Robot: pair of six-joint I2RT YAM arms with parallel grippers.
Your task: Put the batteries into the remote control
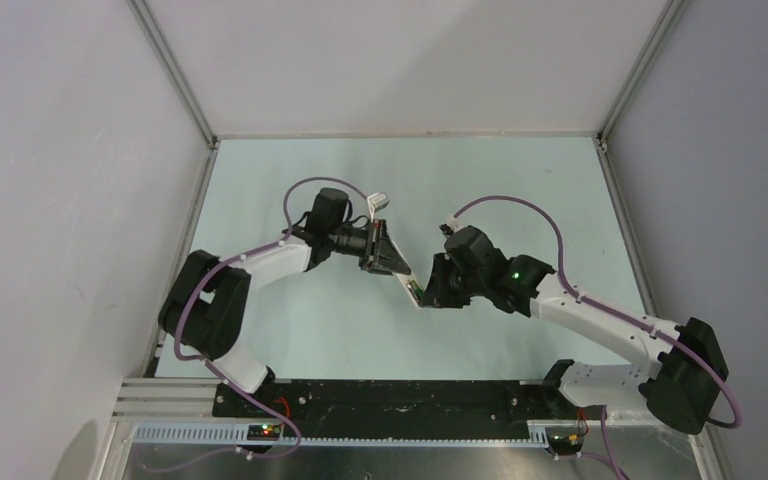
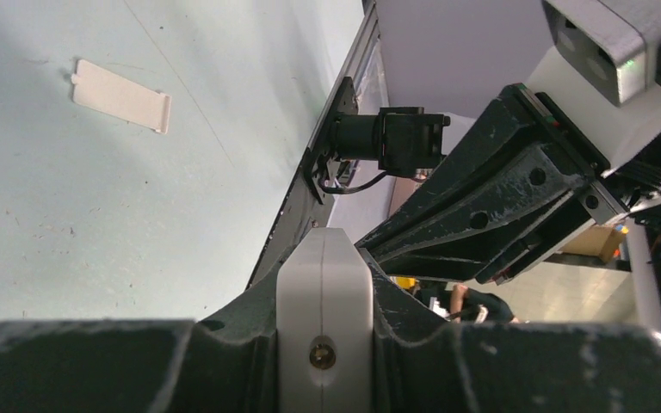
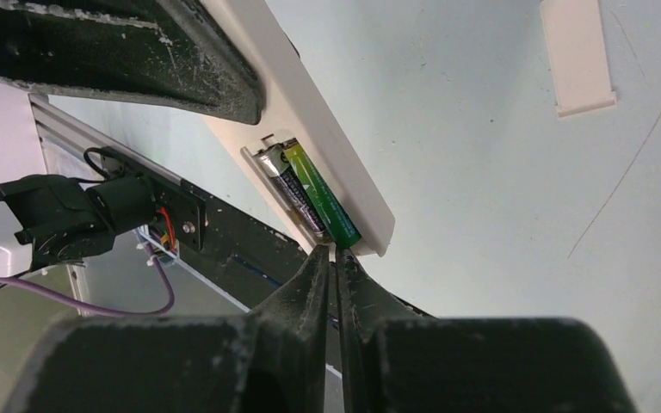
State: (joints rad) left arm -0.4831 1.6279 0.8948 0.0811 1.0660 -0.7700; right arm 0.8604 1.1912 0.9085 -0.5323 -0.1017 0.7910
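Observation:
My left gripper [image 2: 323, 331] is shut on the remote control [image 2: 324, 284], a slim white bar whose end sticks up between the fingers. In the right wrist view the remote control [image 3: 344, 176] shows its open bay. The batteries lie there side by side, one blackish [image 3: 295, 194] and one green [image 3: 324, 200]. My right gripper [image 3: 334, 255] is shut with nothing between its fingers, and its tips sit right at the lower end of the batteries. From above, the left gripper [image 1: 401, 266] and the right gripper [image 1: 426, 291] meet at the remote control [image 1: 414, 291] over the middle of the table.
A loose flat white cover [image 1: 378, 203] lies on the pale green table [image 1: 290, 330] behind the left gripper. It also shows as the cover [image 2: 120, 95] in the left wrist view and the cover [image 3: 577, 56] in the right wrist view. Grey walls enclose the table.

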